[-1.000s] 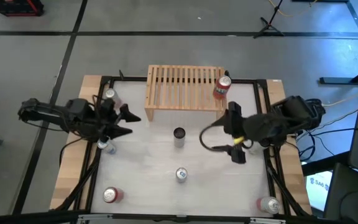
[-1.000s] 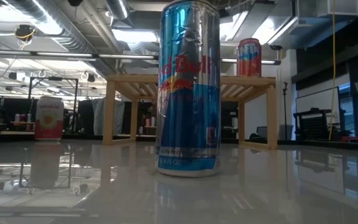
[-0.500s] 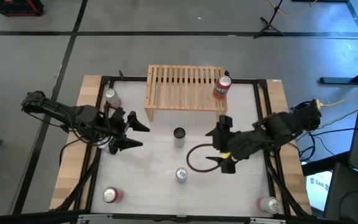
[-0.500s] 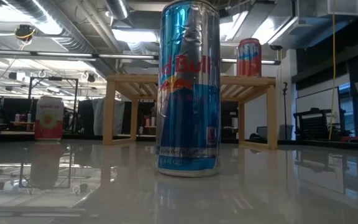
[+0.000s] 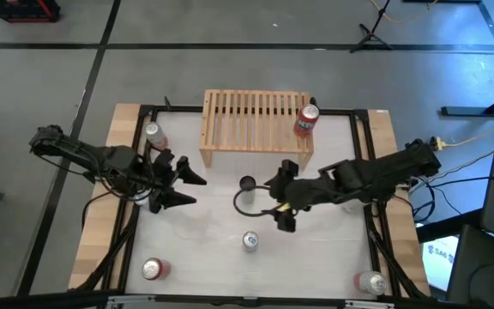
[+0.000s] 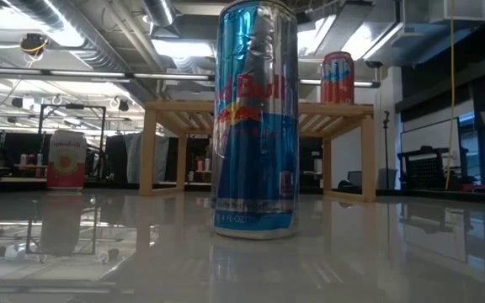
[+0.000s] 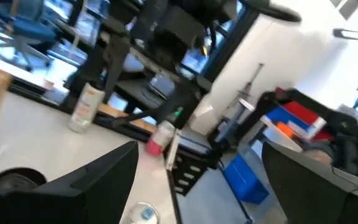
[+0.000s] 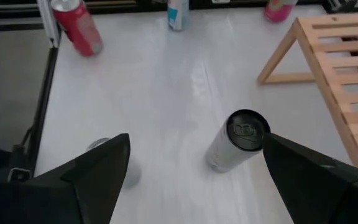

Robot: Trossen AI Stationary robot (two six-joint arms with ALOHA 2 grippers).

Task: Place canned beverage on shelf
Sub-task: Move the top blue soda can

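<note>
Right gripper (image 5: 279, 199): we see it over the middle of the table, fingers spread wide, holding nothing.
Dark-topped can (image 5: 247, 184): upright just ahead of that gripper's open fingers, apart from them; in the right wrist view (image 8: 237, 140) it stands between the two fingers' tips, farther on.
Shelf (image 5: 256, 120): beyond the can from the right gripper, at the table's far edge; in the low view (image 6: 343, 109) it rises behind the blue can (image 6: 256, 118).
Red can (image 5: 306, 121): we find it on the shelf's right end, upright.
Left gripper (image 5: 185, 187): on the left side of the table, fingers wide apart and empty, pointing toward the dark-topped can but well apart from it.
Silver can (image 5: 250, 241): near the right gripper, upright toward the table's front edge.
</note>
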